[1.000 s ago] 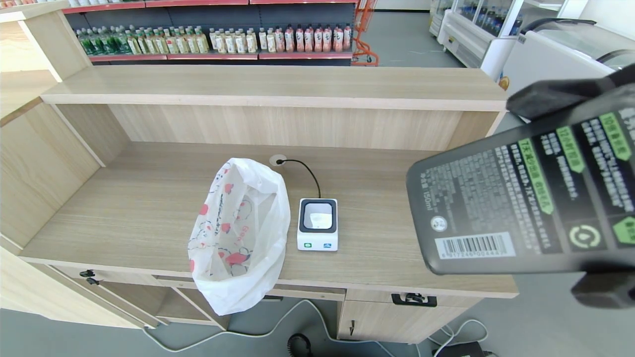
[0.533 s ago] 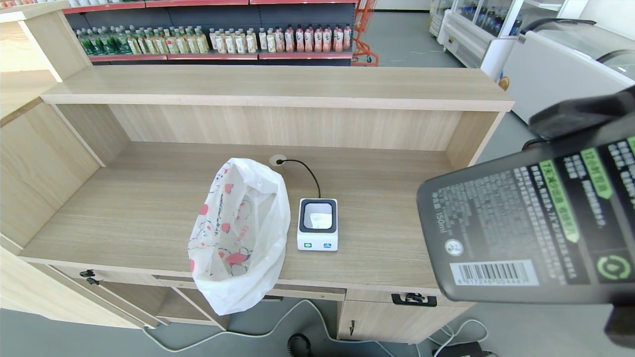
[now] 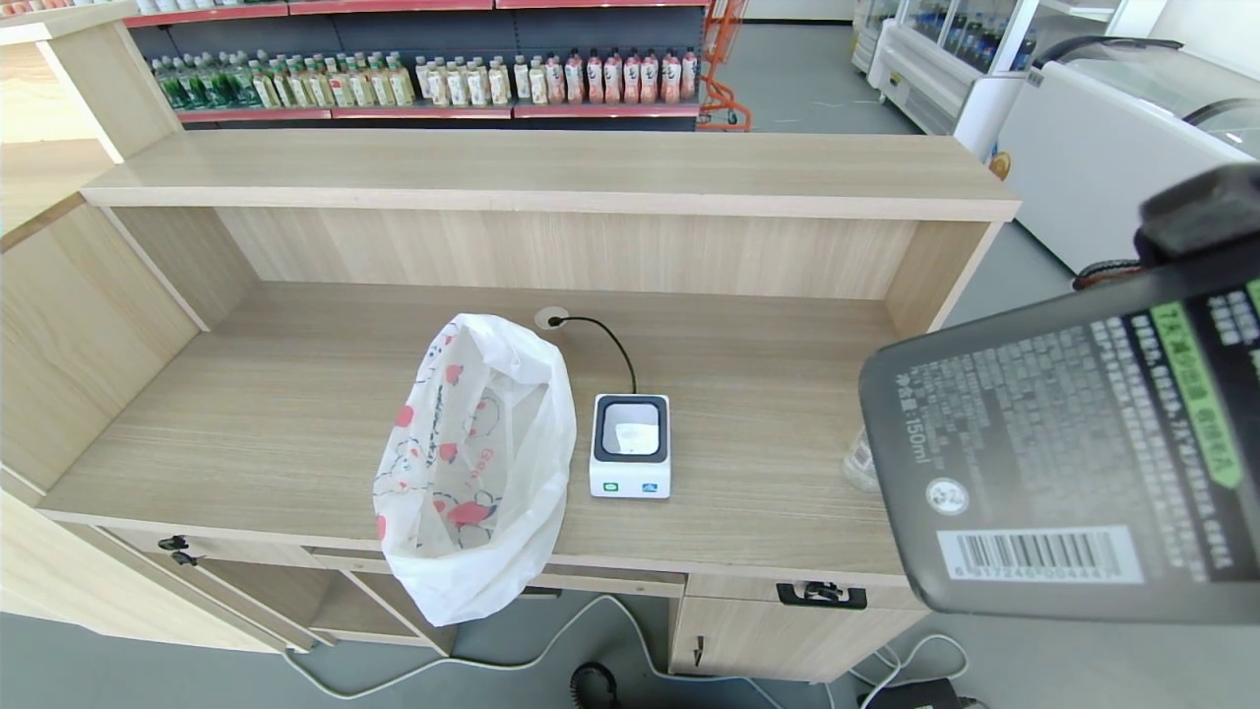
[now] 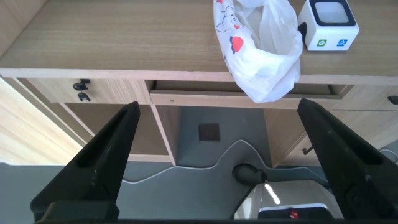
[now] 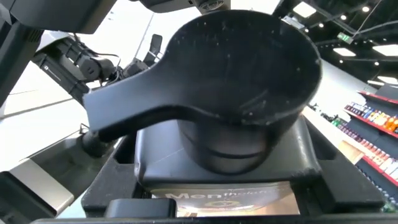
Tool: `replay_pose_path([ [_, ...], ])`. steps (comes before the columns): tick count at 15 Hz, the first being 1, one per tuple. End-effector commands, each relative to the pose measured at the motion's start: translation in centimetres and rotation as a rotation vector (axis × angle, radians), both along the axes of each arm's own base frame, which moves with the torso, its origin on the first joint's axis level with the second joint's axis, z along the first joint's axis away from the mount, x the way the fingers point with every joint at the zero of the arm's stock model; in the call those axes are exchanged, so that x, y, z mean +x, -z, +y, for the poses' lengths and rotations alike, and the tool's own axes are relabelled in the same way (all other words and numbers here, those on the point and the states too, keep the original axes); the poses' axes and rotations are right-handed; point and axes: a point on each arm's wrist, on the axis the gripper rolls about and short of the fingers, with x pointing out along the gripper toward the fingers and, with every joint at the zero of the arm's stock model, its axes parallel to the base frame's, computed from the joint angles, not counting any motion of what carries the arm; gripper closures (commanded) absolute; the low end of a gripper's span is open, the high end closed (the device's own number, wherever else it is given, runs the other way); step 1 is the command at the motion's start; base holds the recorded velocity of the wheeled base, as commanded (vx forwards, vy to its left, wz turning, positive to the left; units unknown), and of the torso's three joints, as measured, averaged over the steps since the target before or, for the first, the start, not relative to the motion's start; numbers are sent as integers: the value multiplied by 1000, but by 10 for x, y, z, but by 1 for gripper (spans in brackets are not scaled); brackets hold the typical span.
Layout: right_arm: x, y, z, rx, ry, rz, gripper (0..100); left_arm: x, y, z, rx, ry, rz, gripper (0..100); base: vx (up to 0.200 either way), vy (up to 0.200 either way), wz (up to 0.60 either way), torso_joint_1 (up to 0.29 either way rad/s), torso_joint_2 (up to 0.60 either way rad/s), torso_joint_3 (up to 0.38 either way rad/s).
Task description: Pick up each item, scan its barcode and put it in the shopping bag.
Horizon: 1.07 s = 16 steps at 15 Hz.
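Here, a black bottle point(image 3: 1073, 463) is held up close to the head camera at the robot's right, above and in front of the right end of the wooden counter point(image 3: 295, 394), well apart from the shopping bag point(image 3: 472, 463). It is clamped in the right gripper point(image 5: 224, 174), whose jaws are closed against its sides; one black finger point(image 3: 1199, 211) is seen pressed on the bottle's upper edge, and in the right wrist view the round black cap point(image 5: 249, 81) is seen end-on. The bottle's back label is turned toward the head camera: a white barcode panel is set near the lower edge, with blocks of small white print and green strips above it. The white bag with red figures stands open on the counter's front edge, and the white scanner point(image 3: 630, 445) stands just beside it, window up, its black cable point(image 3: 605, 340) run to a hole in the counter. The left gripper point(image 4: 217, 162) is held low before the counter front, its jaws spread wide with nothing between them.
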Motion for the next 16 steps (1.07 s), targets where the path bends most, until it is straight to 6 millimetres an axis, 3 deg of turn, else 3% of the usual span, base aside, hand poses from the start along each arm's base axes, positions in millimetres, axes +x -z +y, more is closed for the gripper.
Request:
replay_pose_path([
  [1, -1, 0, 0, 0, -1, 0, 100, 0, 0, 0, 0, 0, 0, 0, 0, 0, 0, 0, 0, 0],
  [7, -16, 2, -7, -37, 13, -29, 100, 0, 0, 0, 0, 0, 0, 0, 0, 0, 0, 0, 0, 0],
  [9, -26, 9, -29, -77, 44, -70, 100, 0, 0, 0, 0, 0, 0, 0, 0, 0, 0, 0, 0, 0],
  [13, -25, 43, -47, -150, 36, -181, 100, 0, 0, 0, 0, 0, -2, 0, 0, 0, 0, 0, 0, 0],
  [14, -33, 40, -58, -155, 79, -204, 100, 0, 0, 0, 0, 0, 0, 0, 0, 0, 0, 0, 0, 0],
  [16, -57, 36, -72, -233, 76, -77, 100, 0, 0, 0, 0, 0, 0, 0, 0, 0, 0, 0, 0, 0],
])
